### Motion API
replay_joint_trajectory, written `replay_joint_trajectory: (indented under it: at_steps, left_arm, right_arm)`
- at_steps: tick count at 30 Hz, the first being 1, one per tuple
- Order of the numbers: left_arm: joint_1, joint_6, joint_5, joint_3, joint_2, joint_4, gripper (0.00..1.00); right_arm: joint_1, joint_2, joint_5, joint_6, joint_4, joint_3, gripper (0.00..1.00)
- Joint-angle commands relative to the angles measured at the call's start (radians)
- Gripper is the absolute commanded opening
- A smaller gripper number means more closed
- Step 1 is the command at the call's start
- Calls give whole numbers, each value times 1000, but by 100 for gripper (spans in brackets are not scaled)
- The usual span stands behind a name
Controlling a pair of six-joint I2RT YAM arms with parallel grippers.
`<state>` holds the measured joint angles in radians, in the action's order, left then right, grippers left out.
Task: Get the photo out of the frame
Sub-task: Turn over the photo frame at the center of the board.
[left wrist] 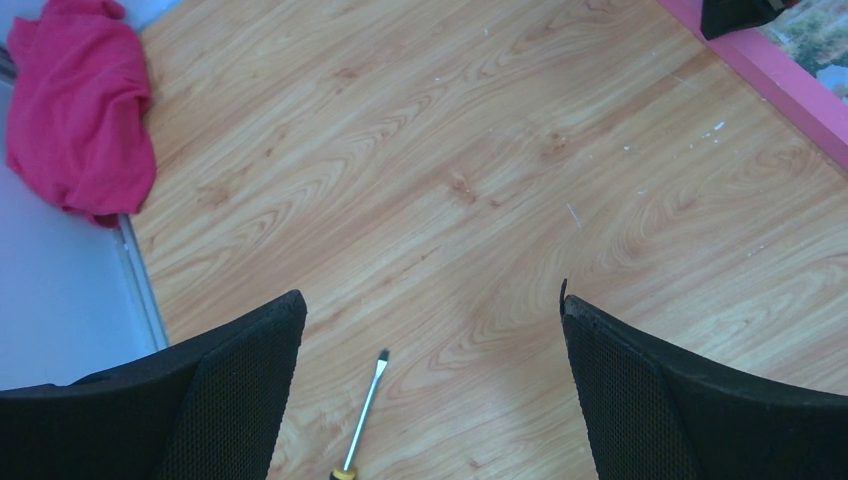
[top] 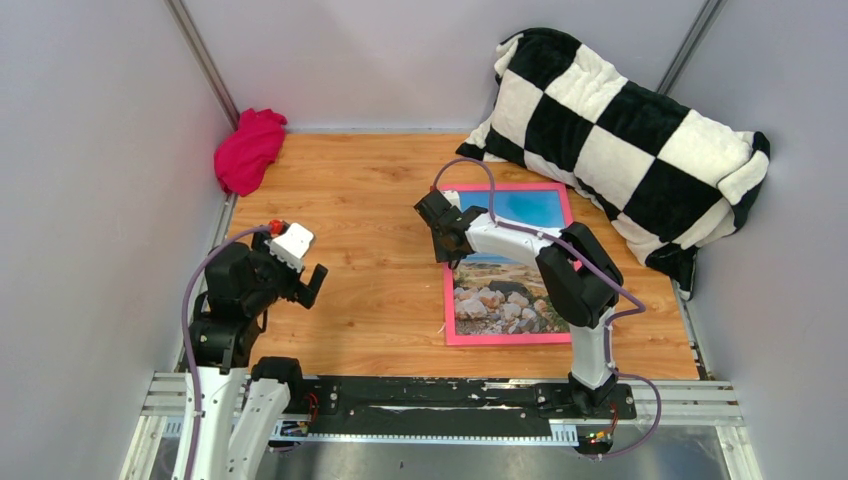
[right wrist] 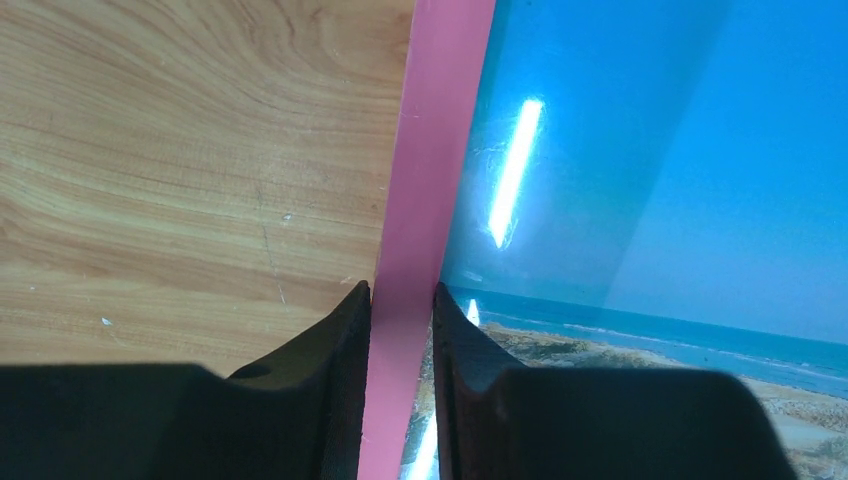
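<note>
While the pink-bordered rectangular picture frame (top: 500, 339) was positioned flat toward the right edge of the wooden desk (top: 380, 200), with the glossy sea-and-sky photo (top: 500, 300) enclosed within it, its left border was clamped by the right gripper (right wrist: 401, 287); the left gripper (left wrist: 430, 295) was held fully released.

No text, label, brand, number or sign can be read in any of the three views.
</note>
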<state>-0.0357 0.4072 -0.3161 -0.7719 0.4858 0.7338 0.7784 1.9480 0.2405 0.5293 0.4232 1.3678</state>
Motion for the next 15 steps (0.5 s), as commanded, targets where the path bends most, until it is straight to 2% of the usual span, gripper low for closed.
replay_joint_trajectory:
  at_steps: [1, 4, 8, 13, 15]
  left_arm:
    - [-17, -19, -30, -27, 84, -17, 100]
    - [-16, -62, -46, -81, 192, -41, 100]
    - [-21, -202, -89, -120, 336, -147, 100]
    - [-47, -332, -120, -19, 384, -411, 100]
    - [-53, -389, -142, -4, 451, -504, 100]
  right_arm:
    - [-19, 14, -23, 3, 8, -19, 3]
    - [-29, -13, -40, -8, 10, -6, 0]
    - [-35, -60, -53, -24, 15, 19, 0]
    - [-50, -113, -104, -49, 15, 53, 0]
    - [-55, -133, -114, -52, 15, 61, 0]
